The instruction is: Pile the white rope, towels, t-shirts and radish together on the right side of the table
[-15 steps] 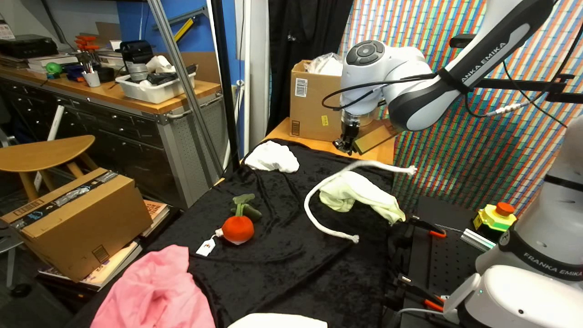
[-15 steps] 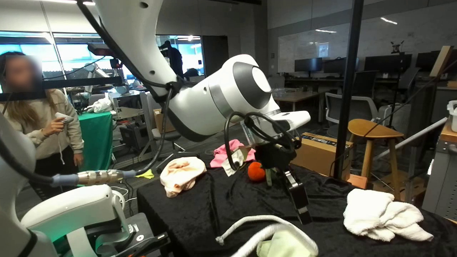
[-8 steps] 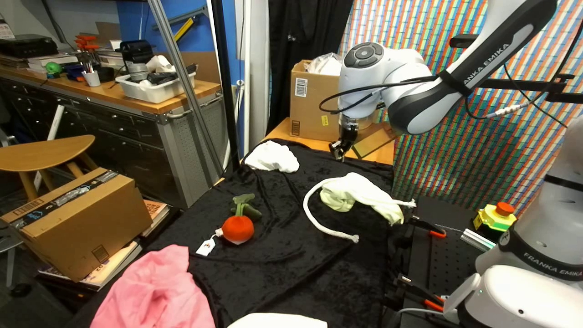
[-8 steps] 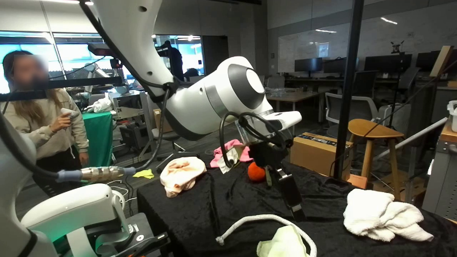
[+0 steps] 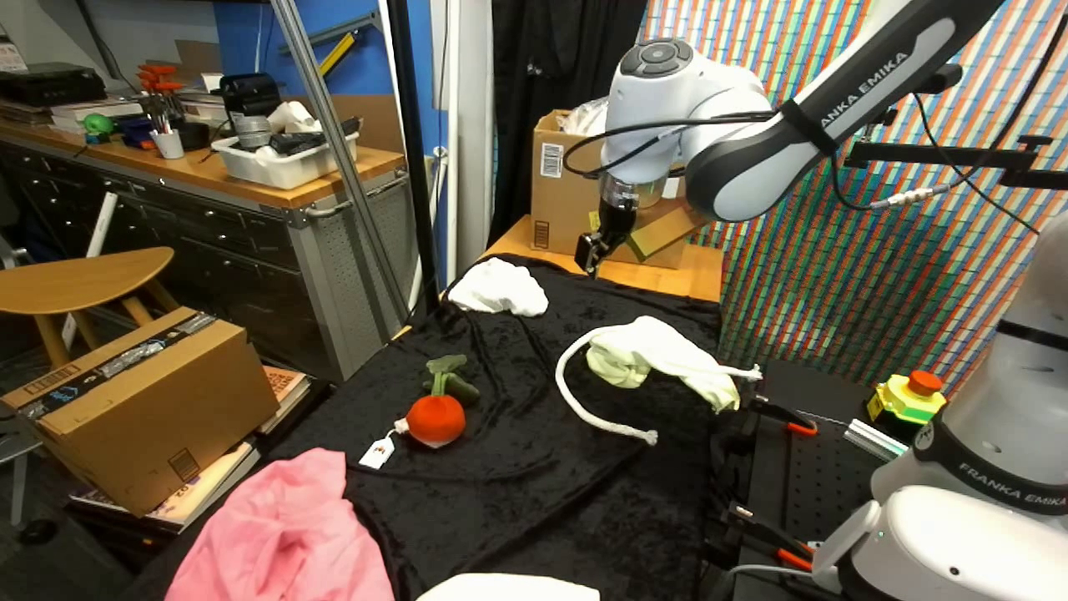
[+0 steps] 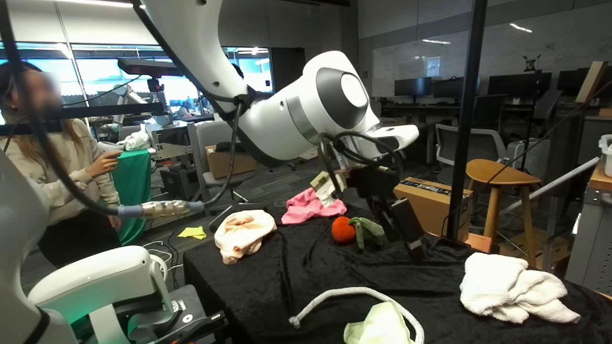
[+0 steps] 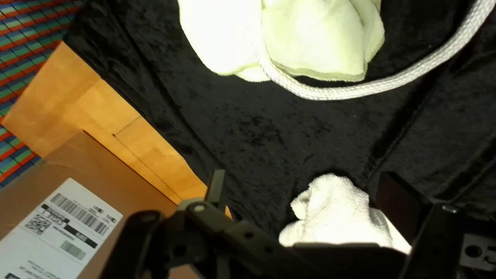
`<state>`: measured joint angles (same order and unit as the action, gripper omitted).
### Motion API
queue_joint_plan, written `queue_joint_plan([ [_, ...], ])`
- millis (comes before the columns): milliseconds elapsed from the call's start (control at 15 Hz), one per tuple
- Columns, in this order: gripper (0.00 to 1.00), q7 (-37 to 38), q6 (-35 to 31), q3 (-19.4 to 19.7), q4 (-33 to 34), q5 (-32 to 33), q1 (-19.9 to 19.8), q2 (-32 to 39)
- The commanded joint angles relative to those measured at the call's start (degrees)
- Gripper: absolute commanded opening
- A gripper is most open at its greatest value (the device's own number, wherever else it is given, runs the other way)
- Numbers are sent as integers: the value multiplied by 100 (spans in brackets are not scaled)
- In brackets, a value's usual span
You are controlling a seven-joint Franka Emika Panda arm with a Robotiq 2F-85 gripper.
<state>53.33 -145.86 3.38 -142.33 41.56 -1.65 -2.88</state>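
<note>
Gripper (image 7: 304, 188), jaws standing apart, above the creased black table (image 5: 517, 509). Rope (image 7: 337, 93) crosses the green cloth (image 7: 321, 42), its run there washed out; radish (image 5: 436, 420) lies well apart. Workbench (image 5: 259, 250) beyond. Pale cloth (image 5: 509, 589) cut off in an exterior view.

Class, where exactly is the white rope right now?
In an exterior view, the white rope lies right of the radish, partly draped over the pale green cloth on the black table.

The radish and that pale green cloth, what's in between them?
A bend of the white rope lies between the radish and the pale green cloth, on the black table. Both exterior views show it.
</note>
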Motion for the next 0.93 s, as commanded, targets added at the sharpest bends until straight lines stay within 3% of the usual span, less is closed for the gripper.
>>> queue_joint_plan([
  [0, 100, -1571, -178, -30, 565, -940, 2, 390],
  [267, 100, -3346, 481, -257, 1215, -2328, 141, 604],
  [533, 100, -5063, 1913, -374, 2353, -3447, 166, 764],
  [867, 100, -6784, 3939, -117, 4127, -3877, -159, 1320],
])
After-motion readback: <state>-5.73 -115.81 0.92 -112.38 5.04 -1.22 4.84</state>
